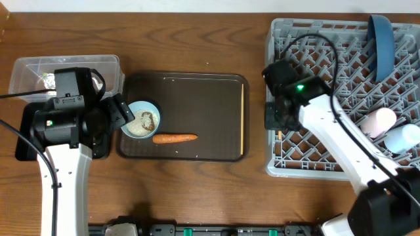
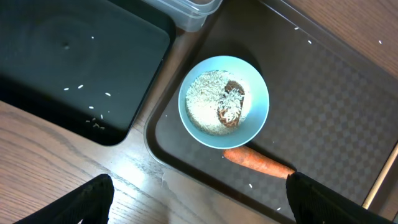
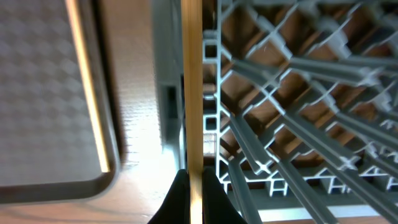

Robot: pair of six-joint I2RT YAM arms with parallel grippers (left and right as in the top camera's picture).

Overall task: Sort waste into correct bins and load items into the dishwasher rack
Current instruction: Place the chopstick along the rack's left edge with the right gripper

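The small light-blue bowl point(image 1: 141, 119) holds white rice and a brown lump and sits at the left end of the dark brown serving tray point(image 1: 197, 92). The orange carrot point(image 1: 174, 138) lies just in front of it. My left gripper point(image 2: 205, 205) is open and empty above the tray's left edge; the bowl point(image 2: 211, 81) and carrot point(image 2: 258, 162) show below it. My right gripper point(image 3: 193, 199) is shut on a wooden chopstick point(image 3: 191, 93) at the left edge of the grey dishwasher rack point(image 1: 341, 98). The second chopstick point(image 1: 243, 118) lies on the tray's right side.
The clear tub point(image 1: 65, 72) at the back left holds wrappers. The shallow black tray point(image 2: 68, 62), partly under my left arm, holds scattered rice grains. In the rack stand the blue plate point(image 1: 382, 46), a pinkish-white cup point(image 1: 377, 121) and a light-blue cup point(image 1: 401, 137).
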